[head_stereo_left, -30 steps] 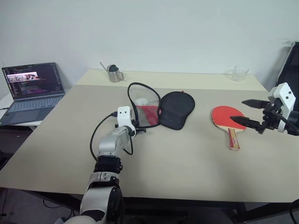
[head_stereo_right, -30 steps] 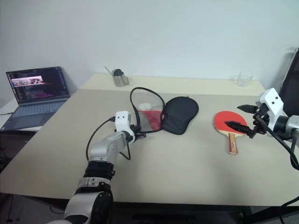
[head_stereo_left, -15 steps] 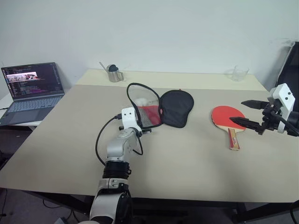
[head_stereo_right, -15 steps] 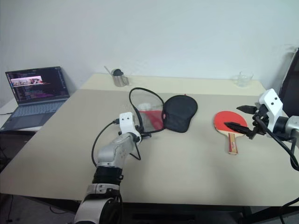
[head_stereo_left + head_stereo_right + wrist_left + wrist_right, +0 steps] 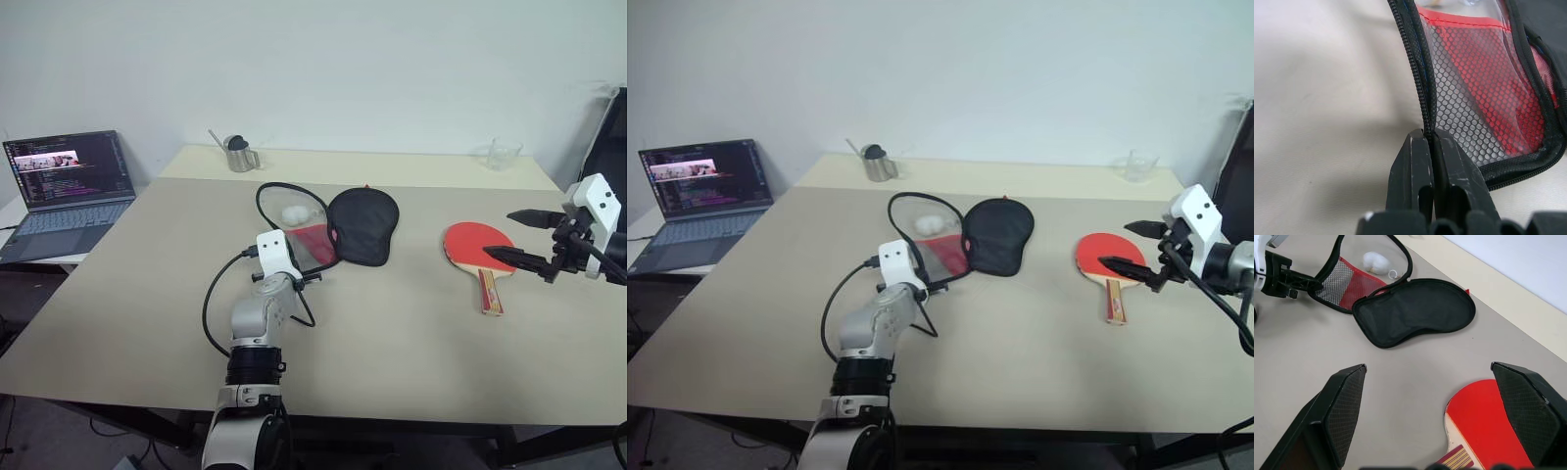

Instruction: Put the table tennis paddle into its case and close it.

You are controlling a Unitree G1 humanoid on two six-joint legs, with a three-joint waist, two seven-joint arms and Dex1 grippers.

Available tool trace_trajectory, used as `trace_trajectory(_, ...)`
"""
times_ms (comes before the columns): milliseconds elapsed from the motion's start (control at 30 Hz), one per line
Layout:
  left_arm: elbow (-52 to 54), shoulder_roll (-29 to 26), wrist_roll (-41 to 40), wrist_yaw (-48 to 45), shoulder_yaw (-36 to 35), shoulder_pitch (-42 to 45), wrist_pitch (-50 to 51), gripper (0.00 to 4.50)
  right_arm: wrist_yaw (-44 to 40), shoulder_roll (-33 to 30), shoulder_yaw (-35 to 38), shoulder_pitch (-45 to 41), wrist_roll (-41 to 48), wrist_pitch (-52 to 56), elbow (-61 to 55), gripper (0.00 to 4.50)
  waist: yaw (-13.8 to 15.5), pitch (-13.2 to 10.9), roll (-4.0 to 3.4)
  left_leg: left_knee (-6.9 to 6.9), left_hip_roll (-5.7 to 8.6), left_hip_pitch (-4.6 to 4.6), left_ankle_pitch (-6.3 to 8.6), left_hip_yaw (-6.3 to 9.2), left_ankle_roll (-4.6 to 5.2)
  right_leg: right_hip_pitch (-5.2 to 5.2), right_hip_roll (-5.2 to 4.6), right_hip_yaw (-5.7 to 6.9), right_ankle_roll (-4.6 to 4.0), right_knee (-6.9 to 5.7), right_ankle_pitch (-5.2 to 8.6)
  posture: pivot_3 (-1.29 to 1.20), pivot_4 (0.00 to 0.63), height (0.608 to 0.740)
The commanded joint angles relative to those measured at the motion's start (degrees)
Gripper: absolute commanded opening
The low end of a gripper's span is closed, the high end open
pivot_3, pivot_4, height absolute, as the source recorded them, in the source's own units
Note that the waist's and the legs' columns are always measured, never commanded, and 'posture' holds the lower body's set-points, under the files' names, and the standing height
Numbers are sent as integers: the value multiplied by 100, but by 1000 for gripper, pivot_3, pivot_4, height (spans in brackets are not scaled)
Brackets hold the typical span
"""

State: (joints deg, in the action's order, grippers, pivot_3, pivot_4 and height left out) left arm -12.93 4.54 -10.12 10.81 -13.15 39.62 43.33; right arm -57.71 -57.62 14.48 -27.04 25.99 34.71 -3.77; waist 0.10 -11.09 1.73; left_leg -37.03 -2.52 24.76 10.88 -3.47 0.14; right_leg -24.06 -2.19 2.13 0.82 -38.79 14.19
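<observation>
Right claw [image 5: 512, 238], jaws apart, hovers just right of the paddle [image 5: 477, 251]; handle points toward the robot. Left claw [image 5: 1431, 147], clamped on the case [image 5: 333, 227] rim, is well left of the paddle.

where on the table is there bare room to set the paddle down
Bare tabletop lies between the case and the paddle, along the whole near edge, and left of the case toward the laptop. It is crowded around the open case, where the left gripper pinches its edge.
</observation>
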Motion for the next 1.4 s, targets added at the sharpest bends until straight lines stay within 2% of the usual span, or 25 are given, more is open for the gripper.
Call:
trace_trajectory(33,192,97,-91,-117,176,139,-22,22,-90,-160,115,-65,88,-2,-181,4500,2,-1,1,0,1,0,0,0,0,0,0,0,0,0,0,0,150,740)
trace_trajectory(233,192,135,-242,-265,154,188,222,22,-104,-120,50,37,12,-51,-250,4500,6,-2,3,1,2,1,0,2,0,0,0,2,0,4,0,0,150,740)
trace_trajectory(400,233,81,-256,-287,141,197,360,1344,-50,-41,33,89,31,-37,-306,4500,0,-2,3,2,2,1,0,3,0,0,2,3,0,4,0,0,150,740)
trace_trajectory(700,526,-248,-333,-758,426,63,546,4454,-39,8,37,136,51,-36,-315,4500,-10,-2,3,3,1,0,0,3,0,-1,6,2,-1,4,0,0,150,740)
trace_trajectory(833,939,-653,-379,-1272,688,-128,782,4454,-37,-31,86,123,85,44,-302,4500,-9,-2,3,3,-2,1,0,1,0,0,3,1,0,7,0,0,150,740)
trace_trajectory(967,1431,-1549,-661,-2160,754,-377,1095,4454,209,-27,192,221,58,308,-356,4500,-30,-2,2,6,-5,0,0,1,-1,-3,11,0,-5,5,0,0,150,740)
trace_trajectory(1067,1434,-2553,-1013,-3327,723,-504,1056,4454,1545,391,-41,-153,-361,1326,45,4500,-50,-2,3,7,-13,-4,0,6,-2,-4,16,0,-23,-1,0,0,150,740)
trace_trajectory(1167,1388,-3197,-1108,-4284,953,-562,615,4454,2411,866,-118,-499,-535,2169,327,4500,-28,-2,3,7,-16,-6,-12,11,-21,-5,12,1,-33,-5,-5,0,150,740)
trace_trajectory(1267,1306,-3456,-1443,-5084,867,-383,371,4454,3283,1475,-15,-868,-760,2645,855,4500,-19,-2,3,6,-19,-3,-13,14,-21,-5,4,2,-36,-5,-6,0,150,740)
trace_trajectory(1400,1398,-3508,-1669,-5511,885,-292,286,4454,3844,1815,130,-1112,-920,2799,1242,4500,37,-2,2,8,-14,10,-13,10,-19,-6,-2,1,-28,11,-8,0,150,740)
